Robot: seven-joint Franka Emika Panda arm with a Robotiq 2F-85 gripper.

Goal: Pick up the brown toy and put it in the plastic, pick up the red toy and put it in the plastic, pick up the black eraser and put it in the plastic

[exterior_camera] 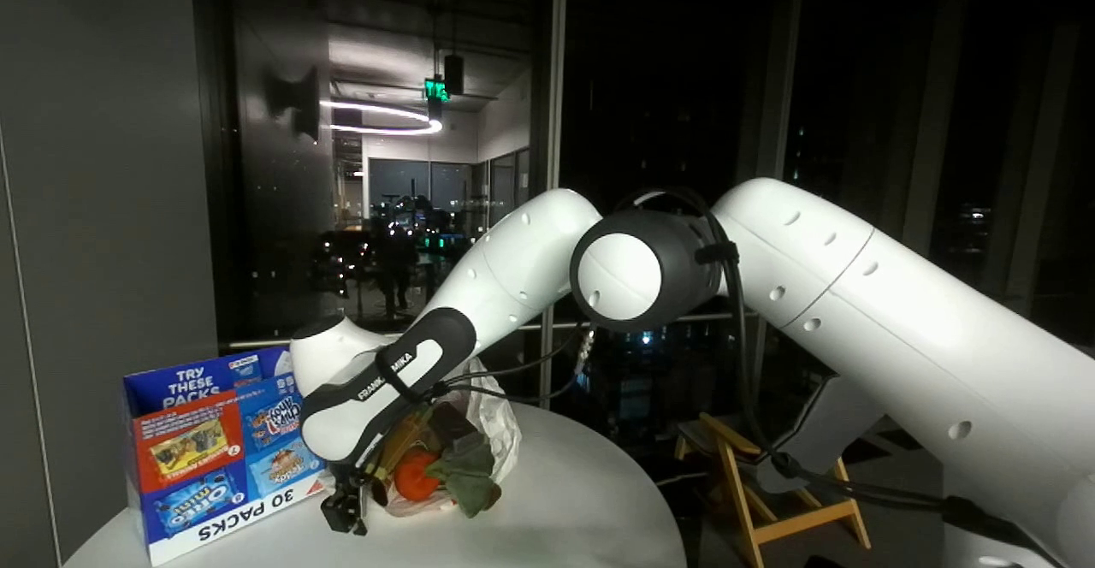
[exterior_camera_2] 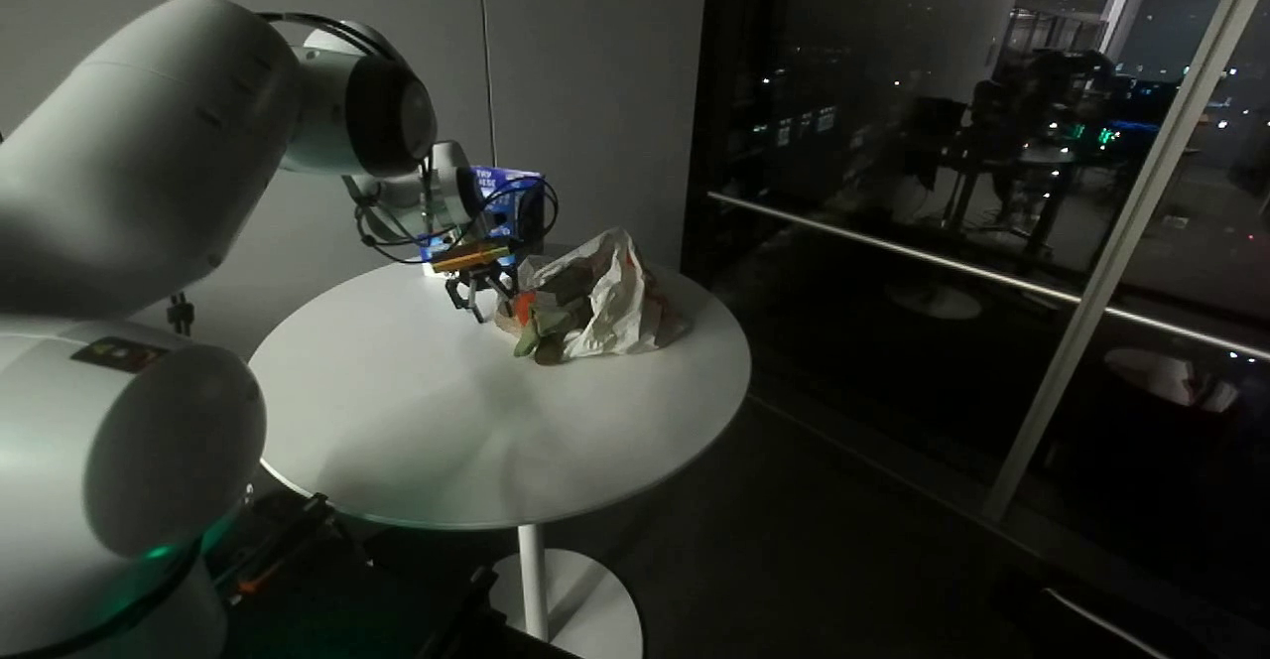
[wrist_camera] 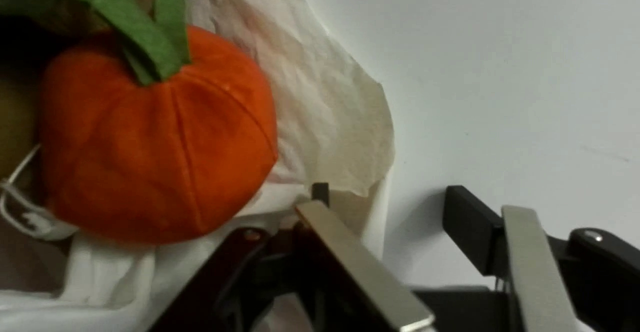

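Wrist view: red toy (wrist_camera: 160, 152), seamed | blue box (exterior_camera: 231, 457): both exterior views only

Snack-pack carton (exterior_camera: 214, 457): one
White plastic bag (exterior_camera_2: 625, 307): one
Red plush toy (wrist_camera: 160, 157): one
Round white table (exterior_camera_2: 476, 431): one — one pedestal (exterior_camera_2: 534, 585)

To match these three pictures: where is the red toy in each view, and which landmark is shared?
In an exterior view, the red toy is low, left of centre.
In an exterior view, the red toy is mid-height, left of centre.
Wrist view: the red toy looks large, at left.
Shared landmark: the white plastic bag, seen right of the toy.
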